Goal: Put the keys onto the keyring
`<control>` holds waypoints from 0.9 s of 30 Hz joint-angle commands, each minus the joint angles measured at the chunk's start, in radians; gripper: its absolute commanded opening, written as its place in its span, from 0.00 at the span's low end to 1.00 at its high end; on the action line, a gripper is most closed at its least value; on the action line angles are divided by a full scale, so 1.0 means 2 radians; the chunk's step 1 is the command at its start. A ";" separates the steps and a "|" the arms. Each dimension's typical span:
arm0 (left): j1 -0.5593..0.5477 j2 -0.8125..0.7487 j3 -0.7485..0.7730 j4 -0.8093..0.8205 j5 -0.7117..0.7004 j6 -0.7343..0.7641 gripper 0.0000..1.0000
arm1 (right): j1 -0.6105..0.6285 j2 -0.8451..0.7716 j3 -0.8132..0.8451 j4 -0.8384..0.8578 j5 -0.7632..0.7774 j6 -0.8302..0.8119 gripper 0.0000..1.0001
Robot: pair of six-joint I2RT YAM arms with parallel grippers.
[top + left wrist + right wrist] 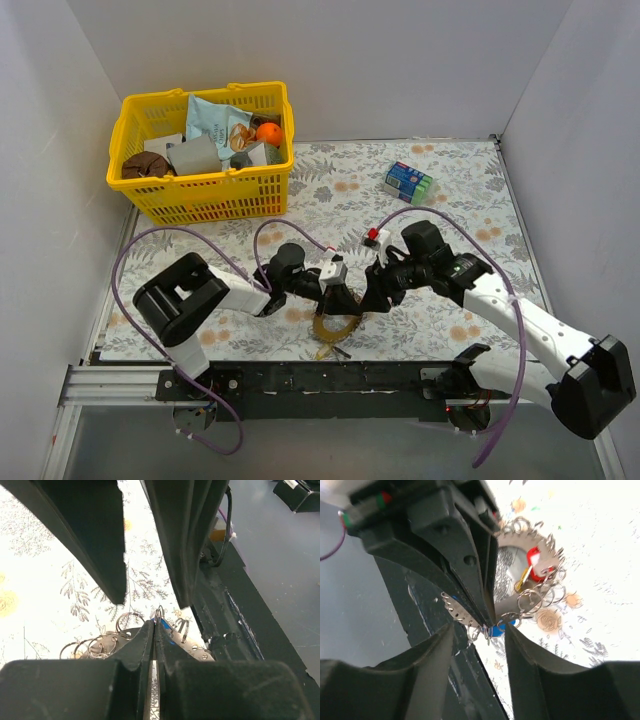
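Observation:
The keyring (335, 328) is a thin brownish hoop held off the floral mat near the front edge. In the right wrist view it shows as a toothed metal band (457, 611) carrying small split rings. A red key (535, 562) and a yellow key (522, 580) hang on its far side, and a blue key (497, 629) sits at the pinch point. My left gripper (155, 625) is shut on the keyring's band (197, 650) beside the blue key (167, 626). My right gripper (479, 632) is open, its fingers either side of that spot, holding nothing.
A yellow basket (200, 187) of assorted items stands at the back left. A blue-green packet (408, 182) lies at the back right. The black base rail (330, 378) runs just below the keyring, and white walls close in on three sides.

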 commanded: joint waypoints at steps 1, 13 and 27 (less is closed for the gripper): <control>-0.005 -0.039 -0.036 0.098 -0.053 -0.042 0.00 | 0.001 -0.053 0.002 0.064 0.035 0.025 0.59; -0.005 -0.039 -0.103 0.335 -0.129 -0.149 0.00 | -0.007 -0.098 -0.042 0.106 -0.003 0.040 0.52; -0.005 -0.042 -0.122 0.371 -0.144 -0.153 0.00 | -0.007 -0.116 -0.106 0.160 -0.049 0.045 0.47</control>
